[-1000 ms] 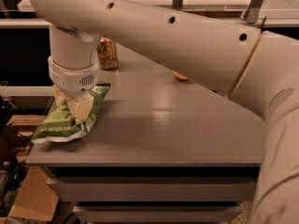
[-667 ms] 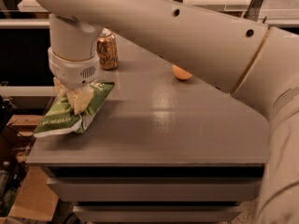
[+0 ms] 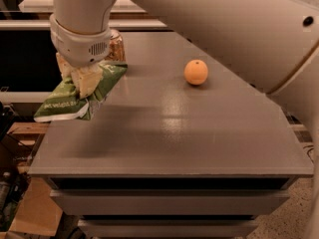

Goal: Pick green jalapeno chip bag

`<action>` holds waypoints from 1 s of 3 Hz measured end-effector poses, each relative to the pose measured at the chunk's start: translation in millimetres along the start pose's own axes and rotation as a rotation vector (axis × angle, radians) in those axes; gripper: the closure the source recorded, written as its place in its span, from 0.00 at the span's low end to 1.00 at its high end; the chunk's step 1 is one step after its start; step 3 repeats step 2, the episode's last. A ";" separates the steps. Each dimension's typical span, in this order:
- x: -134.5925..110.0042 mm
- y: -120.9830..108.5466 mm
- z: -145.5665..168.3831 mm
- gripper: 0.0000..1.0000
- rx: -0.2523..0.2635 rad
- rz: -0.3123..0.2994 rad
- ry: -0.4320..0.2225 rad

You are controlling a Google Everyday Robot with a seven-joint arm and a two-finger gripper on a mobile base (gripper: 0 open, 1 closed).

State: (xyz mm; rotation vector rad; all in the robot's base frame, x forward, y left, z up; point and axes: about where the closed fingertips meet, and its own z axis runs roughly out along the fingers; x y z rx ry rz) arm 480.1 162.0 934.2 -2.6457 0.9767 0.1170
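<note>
Grasp looks done: my gripper (image 3: 82,78), at the left edge of the table (image 3: 199,133), has its fingers pinched on the green chip bag (image 3: 65,101), which hangs tilted there; it is already lifted clear of the table.

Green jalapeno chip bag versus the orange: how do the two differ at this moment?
The green jalapeno chip bag is flat, crinkly and green; the orange is round, smooth and orange. The bag is clearly larger than the orange. The bag hangs tilted in the gripper, which is shut on it at the left edge of the table; the orange rests free on the tabletop, toward the back.
</note>
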 end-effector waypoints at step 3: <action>-1.5 -2.3 -5.5 1.00 0.004 -0.006 -0.015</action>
